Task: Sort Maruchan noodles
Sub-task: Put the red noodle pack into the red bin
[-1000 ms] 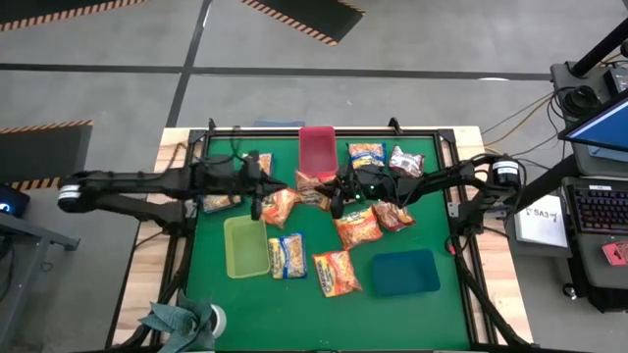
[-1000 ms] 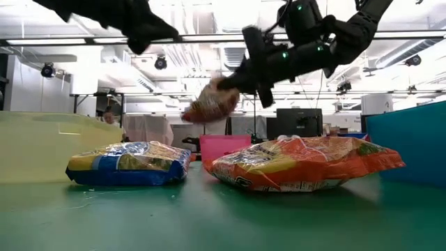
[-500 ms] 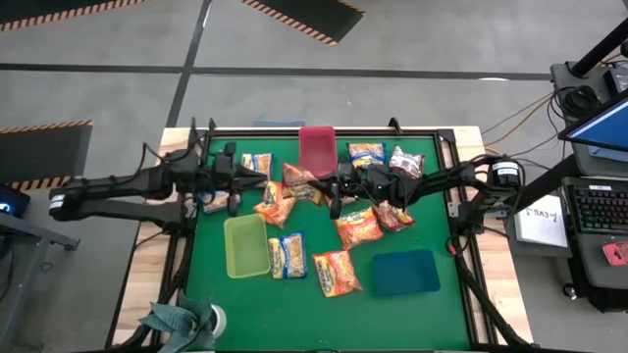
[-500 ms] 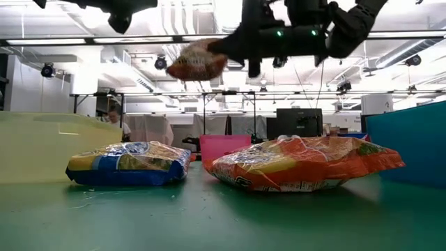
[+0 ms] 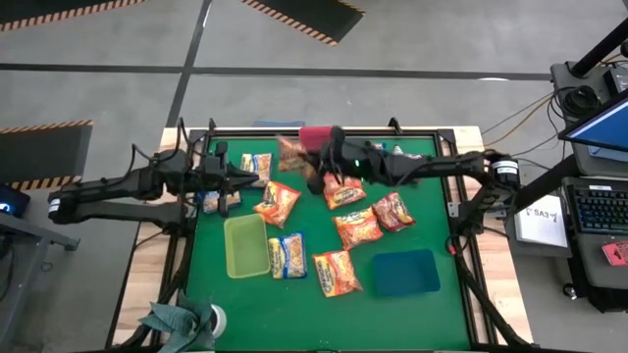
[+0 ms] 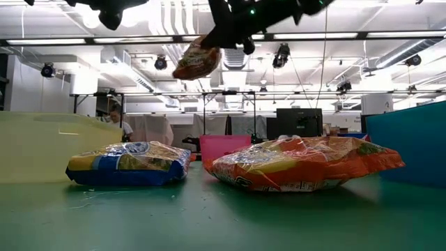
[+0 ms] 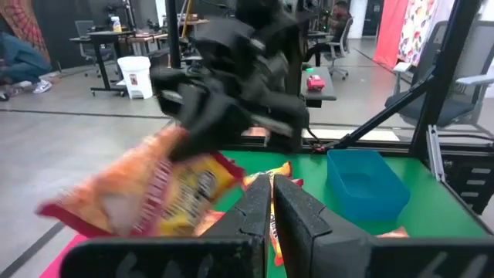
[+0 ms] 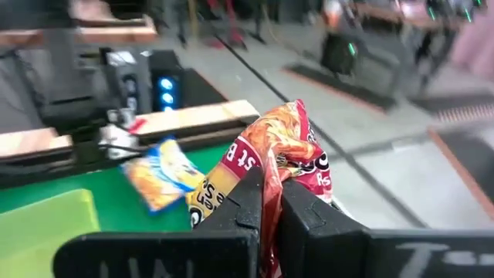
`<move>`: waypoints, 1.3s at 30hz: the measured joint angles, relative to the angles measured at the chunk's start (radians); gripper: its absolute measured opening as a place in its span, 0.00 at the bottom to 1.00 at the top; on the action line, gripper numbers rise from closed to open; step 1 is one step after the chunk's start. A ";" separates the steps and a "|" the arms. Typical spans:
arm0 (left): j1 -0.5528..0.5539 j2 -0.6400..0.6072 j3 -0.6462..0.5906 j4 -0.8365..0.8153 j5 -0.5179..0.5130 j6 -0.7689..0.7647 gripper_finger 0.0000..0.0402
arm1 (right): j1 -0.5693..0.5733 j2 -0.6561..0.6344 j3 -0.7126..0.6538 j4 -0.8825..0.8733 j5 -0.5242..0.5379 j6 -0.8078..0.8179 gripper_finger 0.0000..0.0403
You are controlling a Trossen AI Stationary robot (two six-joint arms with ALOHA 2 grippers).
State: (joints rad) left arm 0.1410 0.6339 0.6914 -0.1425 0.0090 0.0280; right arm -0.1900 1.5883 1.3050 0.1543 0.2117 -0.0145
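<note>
Crinkled red-and-orange film is what you see pinched between the fingers of the right gripper (image 8: 266, 205), which is clamped on one Maruchan packet (image 8: 274, 158) and holds it in the air near the red tray (image 5: 312, 136) at the far edge of the table (image 5: 451, 304); in the low view the packet (image 6: 197, 61) hangs high above the green surface. Your left gripper (image 7: 272, 202) has its fingers pressed together on nothing and hovers over the table's left side, near a blue-and-yellow packet (image 5: 258, 164). Judge the sort as barely begun: the yellow-green tray (image 5: 245, 246) and the blue tray (image 5: 404, 273) both look empty from above, and the contents of the red tray are hidden behind the arm and the carried packet. Loose packets remain on the table: an orange one (image 5: 278, 203) just beside the yellow-green tray, a blue-and-yellow one (image 5: 287, 255) touching that tray's right edge, and more orange ones (image 5: 337, 274) spread toward the blue tray. Expect each of these to need a pick and a placement. Note how the held packet looks: bunched up, its wrapper creased and buckled at the grip, with white lettering on a dark red band and the free end drooping.
</note>
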 joint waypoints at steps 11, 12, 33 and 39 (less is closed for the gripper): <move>0.000 -0.030 -0.007 -0.051 -0.098 0.088 0.00 | -0.209 0.033 0.301 -0.429 -0.140 0.183 0.02; 0.000 -0.030 -0.011 -0.050 -0.098 0.090 0.00 | -0.217 0.049 0.319 -0.436 -0.170 0.187 0.02; 0.000 -0.069 -0.054 -0.056 -0.106 0.091 0.00 | -0.360 0.592 1.051 -1.275 -0.194 0.176 0.02; 0.000 -0.070 -0.060 -0.055 -0.106 0.091 0.00 | -0.401 0.631 0.988 -1.330 -0.297 0.246 0.02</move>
State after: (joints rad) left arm 0.1410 0.5636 0.6315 -0.1978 -0.0975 0.1192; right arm -0.5910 2.2190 2.2935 -1.1760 -0.0849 0.2317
